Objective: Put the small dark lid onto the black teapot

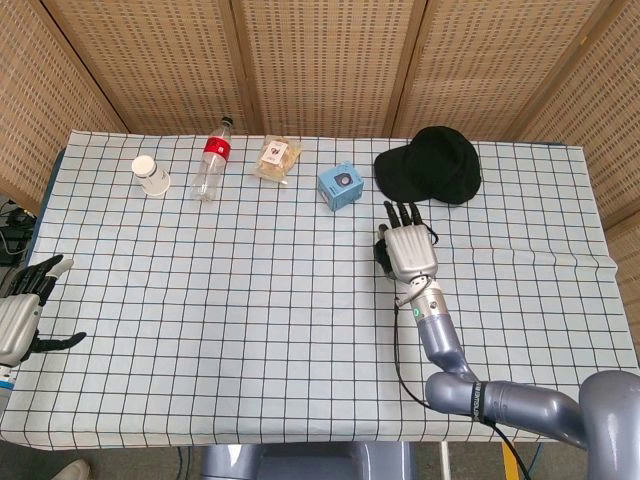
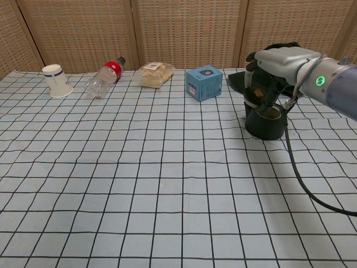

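The right robot hand (image 2: 277, 61) holds the small dark lid (image 2: 257, 95) over the open black teapot (image 2: 266, 121).

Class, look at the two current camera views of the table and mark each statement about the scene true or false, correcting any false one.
1. The right hand is above the black teapot. True.
2. The plastic bottle stands upright. False: it lies on its side.
3. The black cap lies at the far side of the table, beyond the teapot. True.
4. The left hand holds the paper cup. False: it is at the table's left edge, holding nothing, far from the cup.
5. The blue box sits between the snack bag and the cap. True.
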Motion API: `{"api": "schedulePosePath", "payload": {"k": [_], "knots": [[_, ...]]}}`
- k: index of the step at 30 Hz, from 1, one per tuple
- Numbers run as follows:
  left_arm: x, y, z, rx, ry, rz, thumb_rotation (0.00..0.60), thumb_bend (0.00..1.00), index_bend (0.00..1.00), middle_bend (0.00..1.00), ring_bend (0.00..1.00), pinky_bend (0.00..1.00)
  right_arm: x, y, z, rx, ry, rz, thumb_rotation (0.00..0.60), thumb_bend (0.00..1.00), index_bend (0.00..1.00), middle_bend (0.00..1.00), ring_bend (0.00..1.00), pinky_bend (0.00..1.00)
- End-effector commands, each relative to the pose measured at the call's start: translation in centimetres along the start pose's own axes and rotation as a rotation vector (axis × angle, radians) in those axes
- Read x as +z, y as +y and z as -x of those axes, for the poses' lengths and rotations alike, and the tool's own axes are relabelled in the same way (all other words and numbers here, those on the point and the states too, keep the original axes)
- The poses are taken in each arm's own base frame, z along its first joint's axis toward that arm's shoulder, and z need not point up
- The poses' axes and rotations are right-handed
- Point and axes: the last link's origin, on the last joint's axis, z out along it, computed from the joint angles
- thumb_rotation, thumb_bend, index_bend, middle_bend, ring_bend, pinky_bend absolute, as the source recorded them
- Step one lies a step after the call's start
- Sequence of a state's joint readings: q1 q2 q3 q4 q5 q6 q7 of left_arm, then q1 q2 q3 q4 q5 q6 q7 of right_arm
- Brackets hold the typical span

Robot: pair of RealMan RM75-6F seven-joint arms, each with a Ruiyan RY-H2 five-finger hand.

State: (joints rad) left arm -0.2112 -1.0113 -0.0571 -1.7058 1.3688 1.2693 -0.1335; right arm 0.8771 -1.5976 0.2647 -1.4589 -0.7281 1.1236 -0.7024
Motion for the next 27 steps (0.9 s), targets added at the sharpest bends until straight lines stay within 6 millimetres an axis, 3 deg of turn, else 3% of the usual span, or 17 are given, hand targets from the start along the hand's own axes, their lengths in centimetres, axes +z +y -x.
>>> {"api": "schedulePosePath", "payload": {"k": [1, 11, 21, 27], "knots": [[0.0, 0.0, -0.1, -0.001, 0.0, 0.0, 0.6, 0.11, 0.0, 0.0, 0.0, 0.0, 0.1, 0.9, 0.8, 0.003, -0.011, 0.014, 0.6, 0.41, 0.48, 0.11, 0.0, 0.0], [0.1, -0.3, -0.1, -0.004, -0.005, -0.009, 0.6, 0.11, 0.0, 0.0, 0.0, 0.0, 1.4, 2.9, 2.6, 0.007, -0.033, 0.073, 0.6, 0.41, 0.48, 0.11, 0.0, 0.0], [0.3, -0.2, 0.0, -0.004, -0.017, -0.014, 0.6, 0.11, 0.0, 0.0, 0.0, 0.0, 2.0, 3.4, 3.3, 0.0, -0.045, 0.086, 0.6, 0.41, 0.48, 0.11, 0.0, 0.0], [0.3, -0.3, 0.1, -0.005, -0.026, -0.017, 0.6, 0.11, 0.0, 0.0, 0.0, 0.0, 2.0, 3.1, 3.2, -0.003, -0.036, 0.079, 0.6, 0.38, 0.39, 0.08, 0.0, 0.0]]}}
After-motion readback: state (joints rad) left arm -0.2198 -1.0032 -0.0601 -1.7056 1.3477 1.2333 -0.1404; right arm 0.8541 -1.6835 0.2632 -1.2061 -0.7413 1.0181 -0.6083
